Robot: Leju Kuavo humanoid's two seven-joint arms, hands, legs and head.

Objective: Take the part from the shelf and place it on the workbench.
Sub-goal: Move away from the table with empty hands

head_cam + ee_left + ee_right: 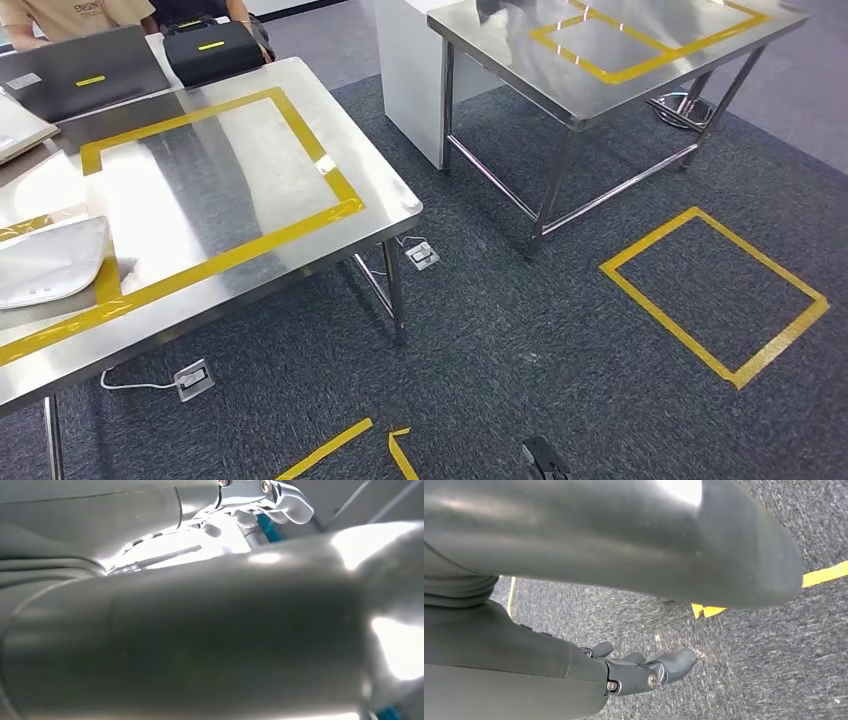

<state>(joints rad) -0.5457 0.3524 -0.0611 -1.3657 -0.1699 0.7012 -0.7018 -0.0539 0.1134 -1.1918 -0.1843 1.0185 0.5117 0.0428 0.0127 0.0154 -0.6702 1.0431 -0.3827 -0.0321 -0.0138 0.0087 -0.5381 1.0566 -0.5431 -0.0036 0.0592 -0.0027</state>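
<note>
**Nothing in my right hand, left one unreadable**

My right hand (639, 672) is hanging over the grey carpet (749, 680), its dark fingers (674, 662) loosely apart and holding nothing. My left hand (210, 640) is crowding its own camera with blurred grey, so I cannot tell whether it is gripping anything.

A pale moulded part (50, 262), which I am taking for the task's part, is lying on the near steel workbench (300, 250), overlapping the yellow tape outline (250, 240).

I am judging the risks from there. The part may be counting as badly placed, since it is straddling the tape. A floor socket (193, 379) with its white cable (130, 383) is sitting by the bench leg, and a careless step could be catching on it. A swinging arm could also be clipping the bench corner.
</note>
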